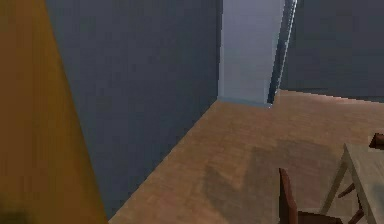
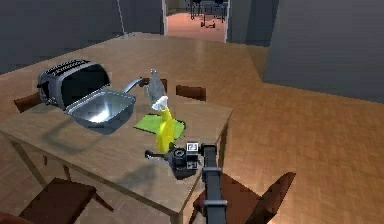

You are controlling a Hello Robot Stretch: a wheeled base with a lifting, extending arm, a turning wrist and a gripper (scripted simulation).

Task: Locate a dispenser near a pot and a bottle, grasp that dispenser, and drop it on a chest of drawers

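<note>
Yellow dispenser (image 2: 165, 122) with a white top, right at my pincer (image 2: 160, 153), in front of a green mat (image 2: 147, 123) on the wooden worktop (image 2: 60, 135). I cannot tell whether I hold anything. Beyond my pincer a clear bottle (image 2: 153, 82); further left, a metal pot (image 2: 102, 108) and a toaster (image 2: 70, 80).

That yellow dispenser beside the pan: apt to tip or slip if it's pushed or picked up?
The dispenser looks tall and narrow with a white top, so a sideways nudge would probably tip it. Its smooth yellow body may be slippery against the tool. It looks like a firm bottle, so it likely keeps its shape when lifted.
</note>
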